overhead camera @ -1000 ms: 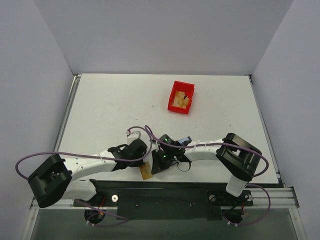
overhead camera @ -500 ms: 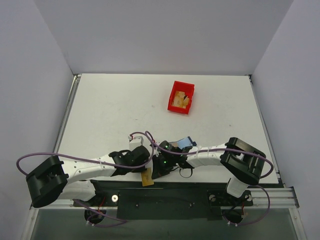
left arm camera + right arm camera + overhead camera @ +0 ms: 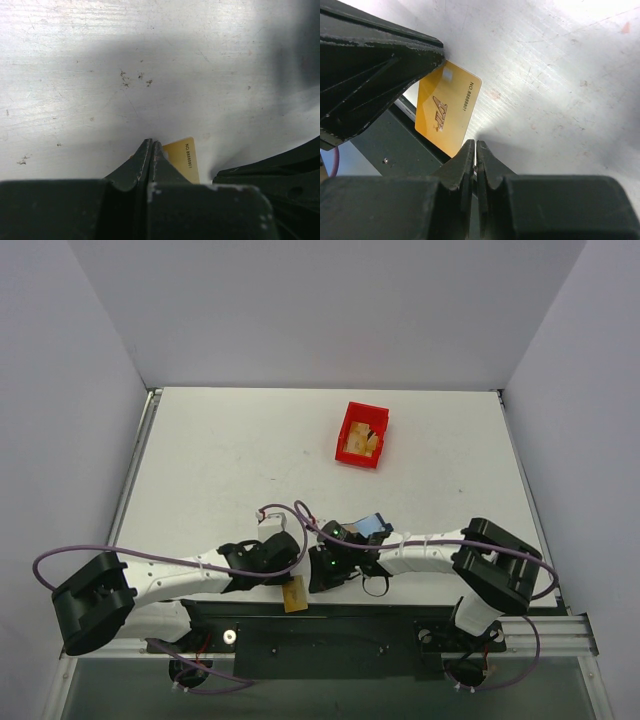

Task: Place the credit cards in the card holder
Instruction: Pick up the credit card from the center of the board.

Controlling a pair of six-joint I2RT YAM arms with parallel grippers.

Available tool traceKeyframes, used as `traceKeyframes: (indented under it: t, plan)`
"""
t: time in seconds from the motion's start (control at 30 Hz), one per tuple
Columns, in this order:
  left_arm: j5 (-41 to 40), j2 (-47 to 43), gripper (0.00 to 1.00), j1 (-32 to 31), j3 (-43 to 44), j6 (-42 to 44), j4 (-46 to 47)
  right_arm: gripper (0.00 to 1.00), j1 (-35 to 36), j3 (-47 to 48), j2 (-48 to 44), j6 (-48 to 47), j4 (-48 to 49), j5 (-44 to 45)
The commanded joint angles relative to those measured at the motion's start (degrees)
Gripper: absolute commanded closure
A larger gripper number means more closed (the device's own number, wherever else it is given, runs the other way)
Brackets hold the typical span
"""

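Pressure from the shut left end effector [image 3: 151, 148] on the credit card [image 3: 182, 160] overhanging the bench [image 3: 220, 460] edge should be light, letting the right end effector [image 3: 475, 150], also shut, open and pinch it; the card holder [image 3: 371, 525] lies just beyond.

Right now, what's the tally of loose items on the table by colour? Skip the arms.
Red: 1, the bin
Light blue: 1, the card holder
Tan-gold: 1, the credit card at the near table edge
Total: 3
Not counted: a tan patch inside the bin, too small to identify.
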Motion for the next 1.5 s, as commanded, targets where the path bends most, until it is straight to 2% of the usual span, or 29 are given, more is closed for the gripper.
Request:
traceKeyframes:
  t: [0.0, 0.6, 1.13, 1.23, 1.47]
  plan:
    - [-1.03, -0.58, 1.0, -0.31, -1.52, 1.08, -0.64, 0.97, 0.38, 0.61, -3.74, -0.91, -2.41, 3.75]
    - [-0.06, -2.78, 1.0, -0.31, -1.61, 5.21, 0.23, 0.93, 0.73, -1.58, -9.36, 3.48, -1.45, 6.3]
    - [0.11, -4.89, 1.0, -0.31, -2.23, 4.69, -0.9, 0.73, 1.17, -10.37, -9.98, 15.87, 12.96, 0.41]
    - [0.03, -4.8, 1.0, -0.31, -2.05, 4.86, -0.91, 0.68, 2.31, -11.95, -10.24, 18.33, 14.38, 0.93]
    - [-0.41, -3.83, 1.0, -0.31, -1.61, 6.01, -0.47, 0.65, 5.12, -13.71, -9.46, 22.2, 16.05, 3.13]
